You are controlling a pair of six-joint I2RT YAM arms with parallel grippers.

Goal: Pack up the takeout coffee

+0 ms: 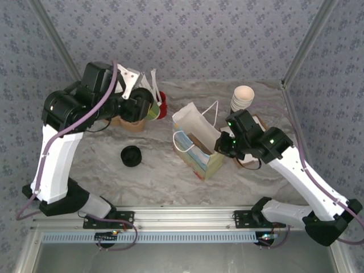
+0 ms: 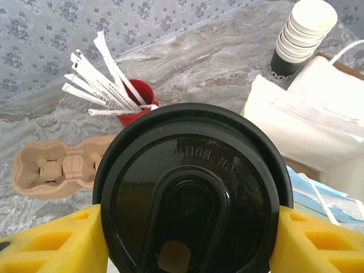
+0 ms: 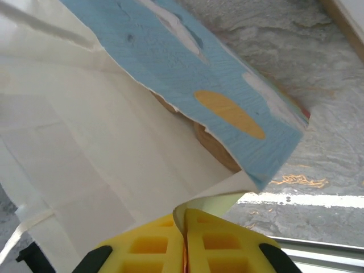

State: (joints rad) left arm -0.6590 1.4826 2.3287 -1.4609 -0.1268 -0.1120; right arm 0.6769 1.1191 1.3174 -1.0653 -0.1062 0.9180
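Note:
The takeout coffee (image 2: pixel 193 193), an olive-green cup (image 1: pixel 151 110) under a black lid, sits between the yellow fingers (image 2: pixel 51 244) of my left gripper (image 1: pixel 142 108), which is shut on it at the back left, beside the red cup. The gift bag (image 1: pixel 196 142), blue-patterned outside and white inside (image 3: pixel 85 142), stands open at the table's middle. My right gripper (image 3: pixel 185 227) is shut on the bag's near right rim (image 1: pixel 222 145), with the paper edge pinched between its pads.
A red cup of wrapped straws (image 2: pixel 133 96) and a cardboard cup carrier (image 2: pixel 51 170) lie by the left gripper. A loose black lid (image 1: pixel 132 155) rests left of the bag. A stack of white paper cups (image 1: pixel 243 98) stands at the back right.

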